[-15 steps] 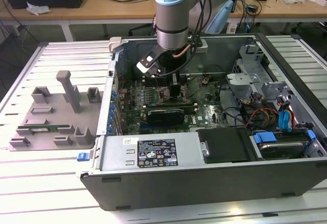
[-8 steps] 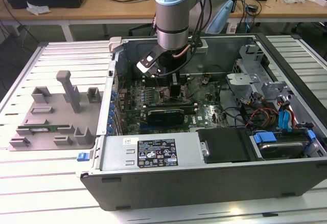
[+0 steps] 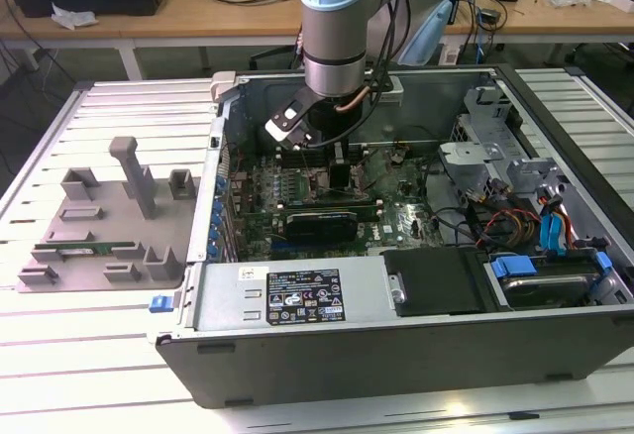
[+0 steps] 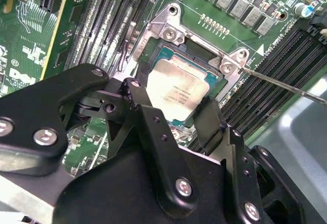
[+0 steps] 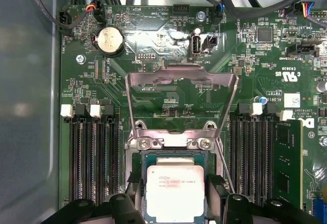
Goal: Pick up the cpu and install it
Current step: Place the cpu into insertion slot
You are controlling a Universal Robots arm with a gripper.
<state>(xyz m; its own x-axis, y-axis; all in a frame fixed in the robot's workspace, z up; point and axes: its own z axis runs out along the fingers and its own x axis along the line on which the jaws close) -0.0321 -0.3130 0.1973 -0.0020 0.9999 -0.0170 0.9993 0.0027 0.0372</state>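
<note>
Hand (image 4: 173,100) straddles the cpu (image 4: 176,83), part open, low in the open socket (image 4: 168,29) inside the computer case (image 3: 396,365).

A slatted white table (image 3: 79,355) carries an open computer case (image 3: 396,355) and, beside it, a grey tray (image 3: 114,234)

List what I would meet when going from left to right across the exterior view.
Grey plastic tray → hand inside the open computer case → black cover → blue clip.
</note>
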